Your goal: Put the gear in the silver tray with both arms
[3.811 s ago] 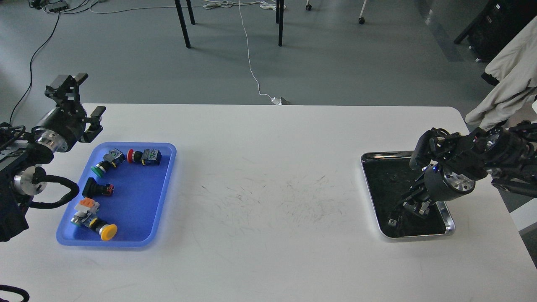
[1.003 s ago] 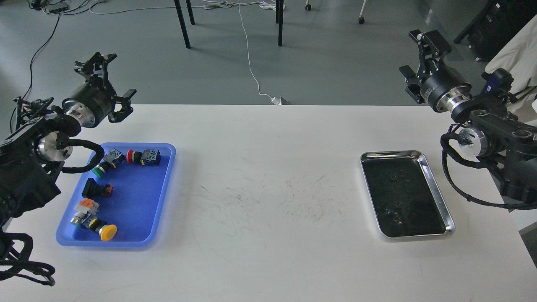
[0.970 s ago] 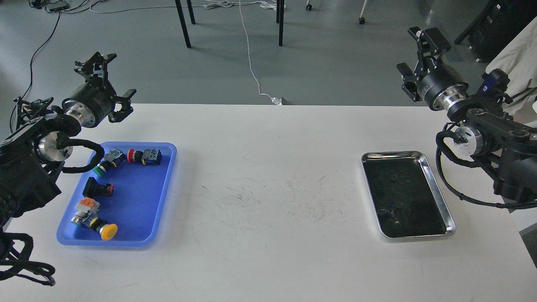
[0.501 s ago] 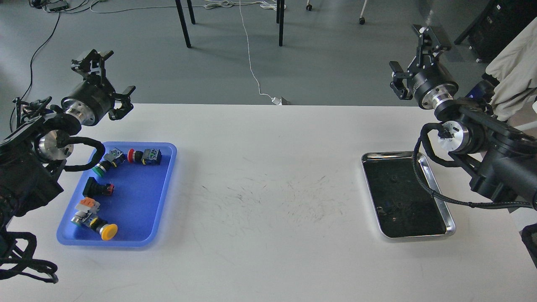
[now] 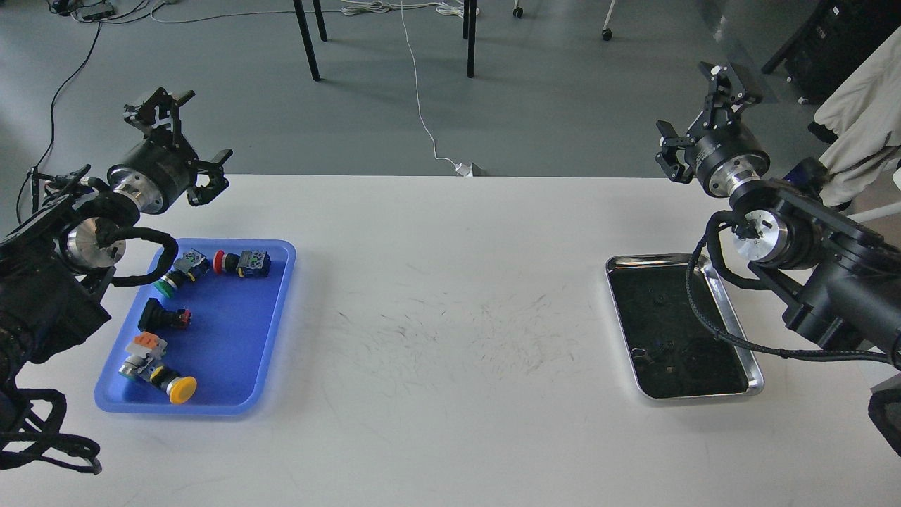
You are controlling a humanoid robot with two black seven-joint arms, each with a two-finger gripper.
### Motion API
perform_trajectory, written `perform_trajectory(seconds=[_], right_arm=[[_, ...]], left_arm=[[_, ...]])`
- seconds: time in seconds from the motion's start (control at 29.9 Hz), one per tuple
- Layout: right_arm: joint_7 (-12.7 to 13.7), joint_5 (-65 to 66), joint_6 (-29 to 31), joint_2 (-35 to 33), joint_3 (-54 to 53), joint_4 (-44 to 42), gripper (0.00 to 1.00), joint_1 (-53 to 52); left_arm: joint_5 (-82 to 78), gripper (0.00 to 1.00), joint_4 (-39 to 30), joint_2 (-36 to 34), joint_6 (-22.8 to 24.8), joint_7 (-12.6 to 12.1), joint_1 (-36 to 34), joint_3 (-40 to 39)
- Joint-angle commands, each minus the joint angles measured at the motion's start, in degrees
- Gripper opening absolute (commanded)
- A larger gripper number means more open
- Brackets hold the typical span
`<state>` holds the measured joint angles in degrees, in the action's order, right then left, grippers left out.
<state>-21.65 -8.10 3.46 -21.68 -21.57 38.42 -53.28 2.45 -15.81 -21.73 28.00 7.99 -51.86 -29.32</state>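
The silver tray [image 5: 658,260] lies on the right side of the white table; its dark bottom shows only small faint marks that I cannot identify. Several push-button switch parts lie in a blue plastic tray [image 5: 232,345] on the left: a green-capped one [image 5: 169,282], a red-capped one [image 5: 239,263], a black one [image 5: 163,317] and a yellow-capped one [image 5: 169,380]. My left gripper [image 5: 186,137] is open and empty, raised above the table's far left edge behind the blue tray. My right gripper [image 5: 697,113] is open and empty, raised beyond the far right edge, behind the silver tray.
The right arm's black cable [image 5: 704,310] hangs over the silver tray's right rim. Worn scratch marks cover the table's middle [image 5: 457,331]. Chair legs and floor cables lie beyond the table. A pale cloth [image 5: 859,105] hangs at the far right.
My right gripper, earlier down inside the silver tray, has risen and pulled back behind the table's far edge. My left gripper has risen and shifted slightly right. The trays have not moved.
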Motion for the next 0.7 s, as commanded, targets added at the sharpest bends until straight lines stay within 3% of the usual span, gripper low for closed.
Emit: perform_trajectory(seconds=[0.0,0.67], right_arm=[[-0.14,0.01,-0.12,-0.3,-0.31,-0.1,0.99,0.19],[-0.67,0.1,-0.91,0.23,-1.81,-0.01,0.99,0.46]], left_arm=[[0.1,0.99,-0.01,0.11,0.0,0.0,0.09,-0.12],[2.03,0.99,0.08,0.2,0.0,0.0,0.62,-0.3]])
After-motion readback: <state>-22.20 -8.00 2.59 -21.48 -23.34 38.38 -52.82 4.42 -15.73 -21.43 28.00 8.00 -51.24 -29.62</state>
